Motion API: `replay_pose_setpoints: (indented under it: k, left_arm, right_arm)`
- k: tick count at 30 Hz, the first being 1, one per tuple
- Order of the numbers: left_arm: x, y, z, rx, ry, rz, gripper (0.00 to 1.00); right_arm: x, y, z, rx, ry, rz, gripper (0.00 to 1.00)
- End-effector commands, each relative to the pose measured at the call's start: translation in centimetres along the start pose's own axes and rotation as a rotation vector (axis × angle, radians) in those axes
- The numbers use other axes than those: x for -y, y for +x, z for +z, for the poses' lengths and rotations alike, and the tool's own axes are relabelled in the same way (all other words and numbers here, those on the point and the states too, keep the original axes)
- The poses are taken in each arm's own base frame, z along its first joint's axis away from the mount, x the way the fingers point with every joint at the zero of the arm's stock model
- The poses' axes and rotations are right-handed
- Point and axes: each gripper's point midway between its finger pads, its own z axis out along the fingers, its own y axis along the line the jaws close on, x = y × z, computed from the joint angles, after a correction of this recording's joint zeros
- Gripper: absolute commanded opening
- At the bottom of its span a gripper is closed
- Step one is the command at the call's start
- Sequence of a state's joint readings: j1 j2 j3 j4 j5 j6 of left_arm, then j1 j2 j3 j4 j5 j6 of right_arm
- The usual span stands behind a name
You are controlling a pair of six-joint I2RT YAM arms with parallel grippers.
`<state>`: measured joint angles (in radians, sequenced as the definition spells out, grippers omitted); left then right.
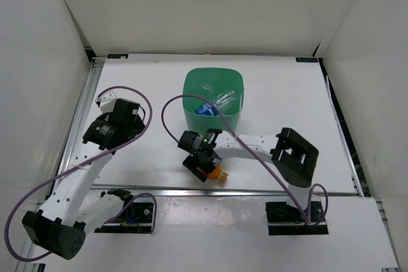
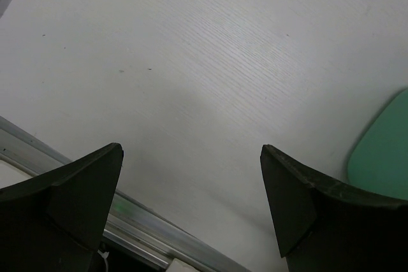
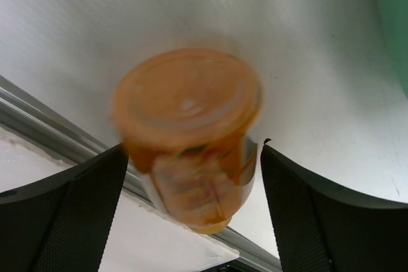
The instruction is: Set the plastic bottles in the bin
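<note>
The orange bottle (image 1: 215, 172) lies near the table's front edge, below the mint-green bin (image 1: 210, 123). My right gripper (image 1: 203, 162) is over it. In the right wrist view the orange bottle (image 3: 188, 119) is blurred and sits between the fingers of my right gripper (image 3: 194, 202), which stand wide apart. Inside the bin I see a clear bottle with a blue label (image 1: 205, 109) and another clear bottle (image 1: 224, 99). The green bottle is out of view. My left gripper (image 1: 129, 114) is open and empty over bare table left of the bin, as the left wrist view (image 2: 191, 202) shows.
A metal rail (image 1: 255, 190) runs along the table's front edge, right beside the orange bottle. White walls enclose the table on the left, back and right. The bin's side (image 2: 386, 151) shows at the right edge of the left wrist view. Purple cables loop over both arms.
</note>
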<state>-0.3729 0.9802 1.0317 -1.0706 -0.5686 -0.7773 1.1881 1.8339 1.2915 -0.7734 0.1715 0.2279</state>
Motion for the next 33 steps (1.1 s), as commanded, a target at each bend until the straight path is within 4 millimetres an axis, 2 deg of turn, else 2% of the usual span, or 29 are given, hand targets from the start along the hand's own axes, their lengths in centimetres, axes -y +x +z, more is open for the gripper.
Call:
replay_pose_setpoints:
  k: [1,4,5,7,8,9,11,12,13,15,16,17,18,19,22,23,25,27,28,30,31,33]
  left_arm:
    - [-0.4,-1.1,-1.0,0.026,0.006,0.022,1.0]
    - [-0.7,-1.4,-1.1,0.041,0.003,0.016,1.0]
    - [-0.8,-1.2,-1.1,0.041,0.003,0.016,1.0]
    - [-1.0,-1.0,-1.2,0.042,0.003,0.015,1.0]
    - [-1.1,-1.0,-0.9,0.048,-0.003,0.015,1.0]
    - [-0.9,-0.9,-0.7,0.049,-0.002,0.003,1.0]
    - [-1.0,-0.9,-0.6,0.056,-0.002,-0.018,1.0]
    - [-1.2,-0.6,-0.3,0.049,-0.009,-0.012,1.0]
    - [-0.8,-0.9,-0.3,0.062,0.003,-0.023,1.0]
    - [-1.1,-0.3,0.4,0.053,-0.013,-0.031,1.0]
    - [-0.9,-0.3,0.4,0.052,-0.001,-0.036,1.0]
    - [-0.8,-0.2,0.7,0.046,-0.001,-0.052,1.0]
    - [-0.8,-0.2,0.7,0.046,-0.001,-0.052,1.0]
    - [-0.7,0.1,0.8,0.033,0.002,-0.047,1.0]
    - [-0.5,0.3,0.9,0.021,0.003,-0.042,1.0]
    - [-0.6,0.3,0.9,0.021,0.003,-0.029,1.0]
    - [-0.7,-0.1,0.9,0.027,0.0,-0.03,1.0]
    - [-0.8,-0.4,1.0,0.034,-0.001,-0.029,1.0]
    - [-0.8,-0.4,1.0,0.034,-0.001,-0.029,1.0]
    - [-0.9,-0.8,0.9,0.041,-0.004,-0.029,1.0]
    - [-1.0,-0.8,0.9,0.041,-0.004,-0.02,1.0]
    - [-1.2,-0.9,0.9,0.041,-0.011,-0.017,1.0]
  right_arm:
    - [-0.6,-0.4,0.0,0.016,-0.05,0.007,0.85]
    - [-0.5,-0.7,-1.7,0.022,-0.051,0.007,0.67]
    - [-0.5,-1.0,-2.7,0.042,-0.044,0.009,0.53]
    - [-0.6,-1.0,-4.7,0.058,-0.026,0.001,0.44]
    - [-0.6,-2.6,-7.0,0.122,-0.031,0.008,0.42]
    - [-0.3,-2.3,-8.7,0.117,-0.005,-0.005,0.42]
    - [-0.8,-3.8,-12.6,0.189,0.015,-0.018,0.42]
    - [-0.9,-5.7,-17.1,0.277,0.015,-0.006,0.42]
    - [-0.8,-6.9,-19.3,0.329,0.035,-0.004,0.41]
    - [0.9,-9.3,-24.6,0.485,0.083,0.081,0.42]
    - [2.4,-11.1,-28.6,0.613,0.073,0.158,0.44]
    - [4.0,-11.6,-30.8,0.673,0.091,0.214,0.52]
    - [5.5,-12.3,-32.6,0.733,0.118,0.276,0.51]
    - [8.1,-13.0,-34.1,0.791,0.157,0.347,0.48]
    - [12.7,-13.1,-35.8,0.884,0.228,0.441,0.47]
    - [13.2,-14.1,-35.8,0.915,0.222,0.425,0.49]
    - [14.3,-14.7,-33.9,0.872,0.218,0.428,0.5]
    - [15.4,-14.8,-32.9,0.849,0.204,0.469,0.52]
    - [15.4,-15.4,-31.6,0.82,0.194,0.474,0.58]
    - [15.5,-16.0,-30.4,0.788,0.193,0.472,0.77]
    - [15.6,-16.0,-30.7,0.797,0.192,0.474,0.97]
    - [15.5,-16.0,-30.3,0.786,0.19,0.471,1.0]
